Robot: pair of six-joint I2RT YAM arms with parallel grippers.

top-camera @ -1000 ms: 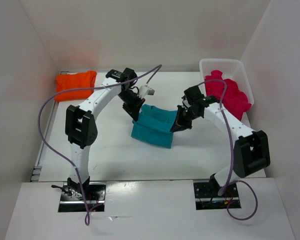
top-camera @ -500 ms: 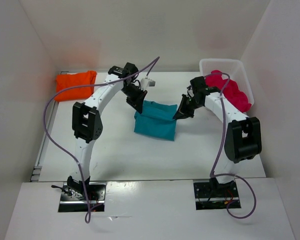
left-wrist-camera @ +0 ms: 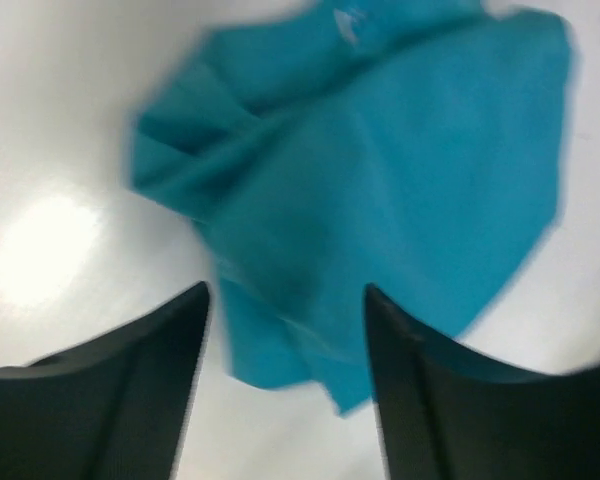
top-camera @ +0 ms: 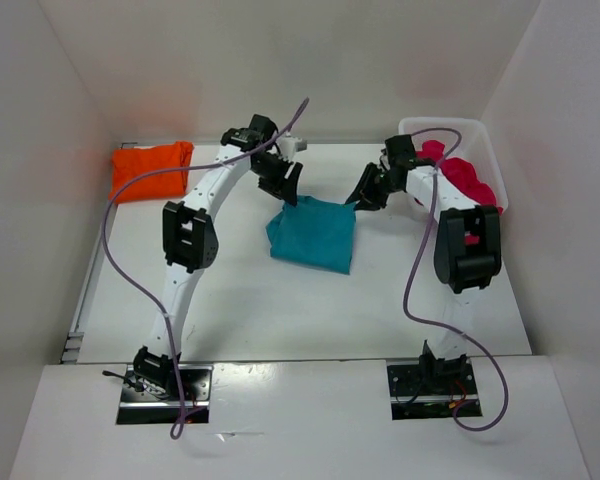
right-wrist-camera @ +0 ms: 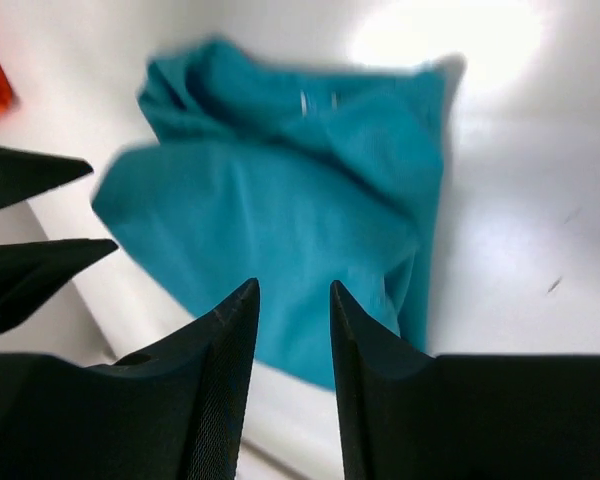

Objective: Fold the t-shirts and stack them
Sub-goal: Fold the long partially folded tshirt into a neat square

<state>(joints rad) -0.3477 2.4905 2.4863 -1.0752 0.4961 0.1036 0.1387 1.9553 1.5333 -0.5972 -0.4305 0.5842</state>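
Observation:
The teal t-shirt (top-camera: 313, 233) lies folded on the white table at the centre, also in the left wrist view (left-wrist-camera: 380, 190) and the right wrist view (right-wrist-camera: 290, 210). My left gripper (top-camera: 291, 188) hangs open just above its far left corner, nothing between its fingers (left-wrist-camera: 130, 390). My right gripper (top-camera: 364, 195) is open a little at the far right corner, empty too. The orange t-shirt (top-camera: 151, 169) lies folded at the far left. The pink-red t-shirt (top-camera: 467, 182) is heaped in the basket.
A white plastic basket (top-camera: 450, 128) stands at the far right by the wall. White walls close in the table on three sides. Purple cables loop off both arms.
Both grippers carried the teal shirt's near edge up and over toward the far side, then opened and let it go. The shirt now lies folded flat.

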